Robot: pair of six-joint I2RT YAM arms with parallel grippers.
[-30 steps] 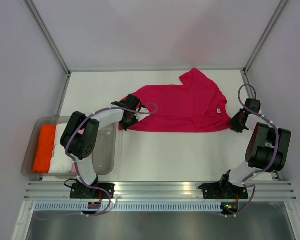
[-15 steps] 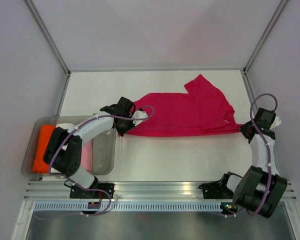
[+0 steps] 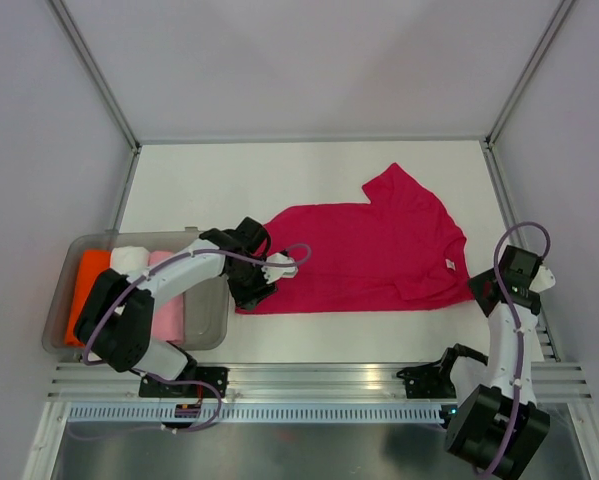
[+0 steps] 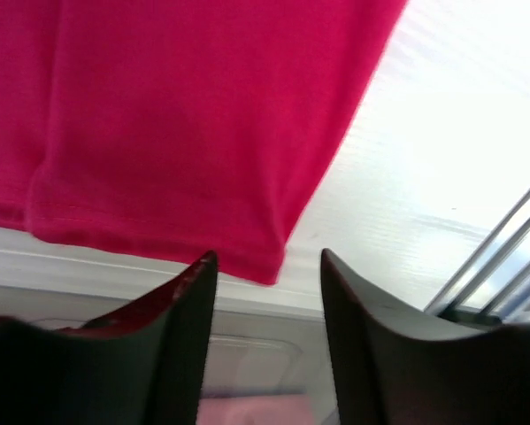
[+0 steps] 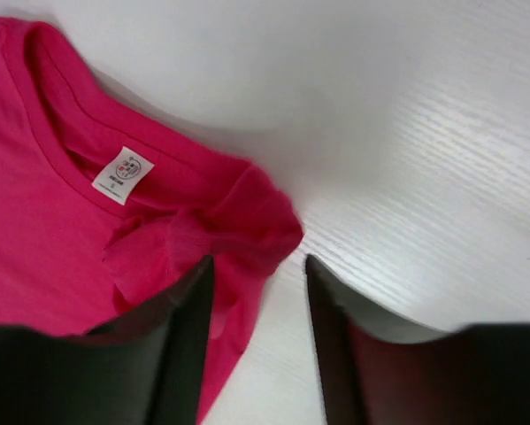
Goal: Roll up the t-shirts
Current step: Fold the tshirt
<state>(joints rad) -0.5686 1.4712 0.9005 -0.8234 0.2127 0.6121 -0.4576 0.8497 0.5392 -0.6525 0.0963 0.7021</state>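
Shirt: magenta t-shirt [image 3: 364, 250] spread flat on white table [image 3: 309, 170], right of centre. Hem end points left, collar end right, one sleeve juts toward far wall.
Shirt edges: near long edge runs roughly along front rail [image 3: 319, 372]. Near-left hem corner lies just beside the tub [image 3: 57, 320]; contact cannot be told. Collar end stops short of table's right edge.
Left gripper: left gripper [image 4: 266, 264] sits low at the near-left hem corner, jaws parted to a middling gap, nothing pinched. Cloth corner lies just ahead of the fingertips.
Right gripper: right gripper [image 5: 256, 264] is at the collar end, jaws likewise apart, holding nothing. A bunched fold near the neck label [image 5: 123, 174] lies right before the gap.
Tub contents: orange roll [image 3: 87, 295], white roll [image 3: 129, 258] and pink roll [image 3: 169, 315] side by side; left arm crosses above them.
Open room: broad bare table behind the shirt up to far wall; narrower bare strip between near edge and rail.
Tight spots: left side, where hem corner, gripper and tub crowd together; right side, where the gripper works near the table edge.
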